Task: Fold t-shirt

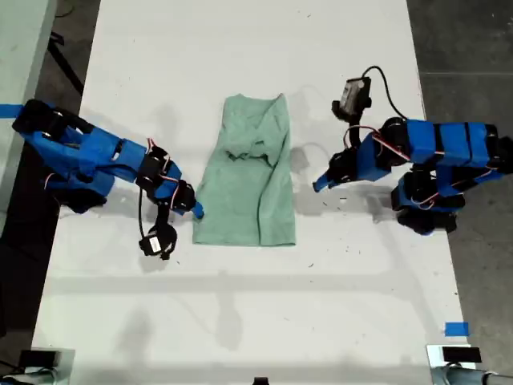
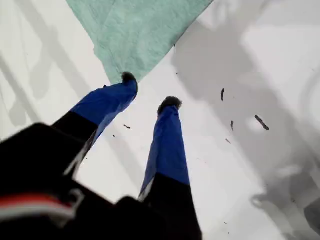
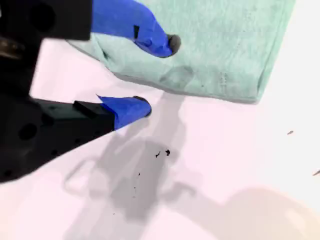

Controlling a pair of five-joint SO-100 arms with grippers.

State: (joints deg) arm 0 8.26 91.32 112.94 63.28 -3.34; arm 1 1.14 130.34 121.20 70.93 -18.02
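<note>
The t-shirt (image 1: 247, 173) lies folded on the white table (image 1: 240, 321), between both arms.

In both wrist views the t-shirt (image 2: 135, 35) is cut off by the picture's edge, so we see only a part. Its folded underside is hidden, and we cannot find its label anywhere.

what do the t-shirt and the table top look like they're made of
The t-shirt looks like soft matte cotton knit: it creases, and the second wrist view shows a fine heathered weave. The table top seems a hard, smooth white laminate or painted board, faintly glossy; which one is unclear.
</note>
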